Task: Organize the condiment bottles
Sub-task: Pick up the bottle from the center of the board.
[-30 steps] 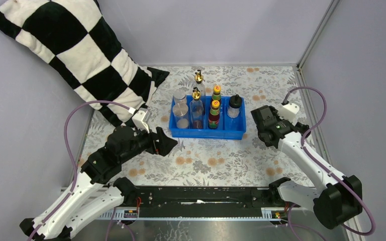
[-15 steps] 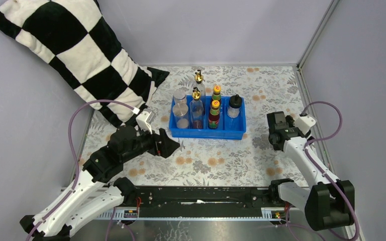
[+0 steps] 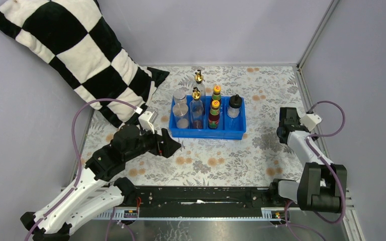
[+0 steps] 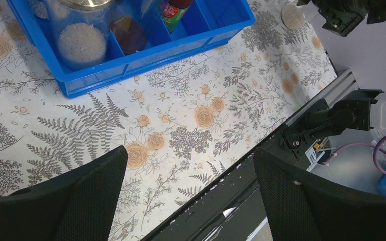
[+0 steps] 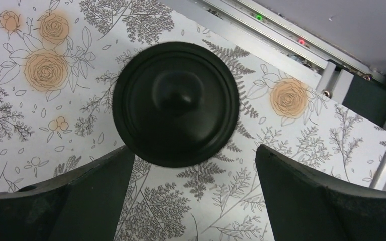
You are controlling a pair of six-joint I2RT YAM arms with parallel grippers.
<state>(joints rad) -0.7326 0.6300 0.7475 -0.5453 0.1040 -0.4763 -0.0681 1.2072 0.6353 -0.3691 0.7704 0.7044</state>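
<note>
Seven containers show from the top camera, all gathered at the blue tray [image 3: 208, 134] in the middle of the desk [image 3: 216, 160]. From left to right there are two silver-lidded jars [image 3: 181, 113], two gold-spouted bottles [image 3: 196, 105], two orange-capped bottles [image 3: 214, 114] and one black-capped shaker [image 3: 234, 106]. The orange-capped pair carry red and green labels, but the writing is too small to read. The base of the far gold-spouted bottle is hidden, so I cannot tell whether it stands in the tray or just behind it. The left gripper [image 3: 177, 145] hangs just off the tray's near left corner, jaws apart and empty. The right gripper [image 3: 286, 116] points down near the desk's right edge, well apart from the tray. A black-and-white checked pillow [image 3: 70, 55] leans in the far left corner.

From the left wrist, the fingers spread wide over bare floral cloth with nothing between them. The tray's front wall crosses the upper left. Behind it are a jar of white grains and the foot of a red-and-green label, its print cut off.

From the right wrist, the second shaker [image 5: 176, 103] is seen straight down — only its round black cap shows. It stands alone on the desk. The gripper's fingers gape wide and clamp nothing. A metal rail [image 5: 281, 35] with one green and one red light runs beyond.
</note>
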